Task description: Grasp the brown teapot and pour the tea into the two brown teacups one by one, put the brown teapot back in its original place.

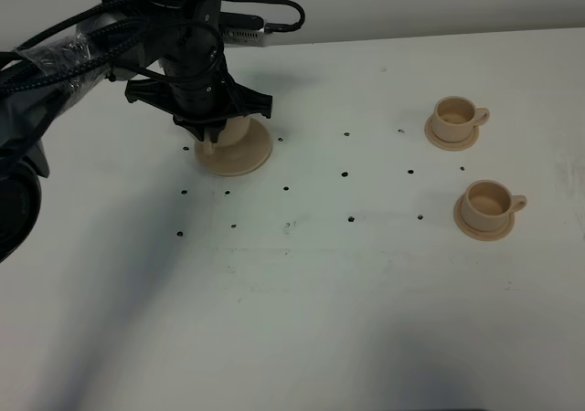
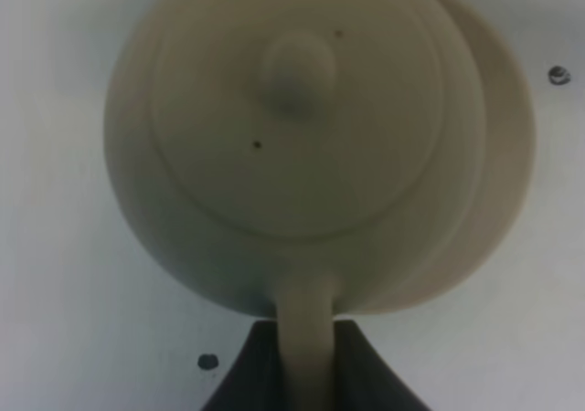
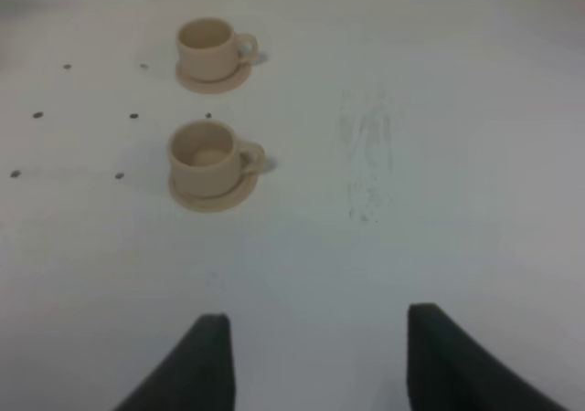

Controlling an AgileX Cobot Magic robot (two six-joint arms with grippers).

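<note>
Here the left gripper (image 2: 306, 331) is clamped on the loop handle (image 2: 306, 292) of the brown teapot (image 2: 292, 137). The pot is on or just above its wide saucer (image 1: 259, 158), at the back left of the surface (image 1: 302, 283).

To do this step well, I judge, lift straight up and keep the pot level so the lid stays seated. Then carry it right toward the far teacup (image 1: 455, 117) and the near teacup (image 1: 487, 203).

The left arm reaches down steeply from above. The right gripper (image 3: 315, 356) hangs open and empty.

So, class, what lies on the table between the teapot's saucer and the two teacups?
Only bare white table, marked with small dark dots, as the exterior high view shows.
</note>
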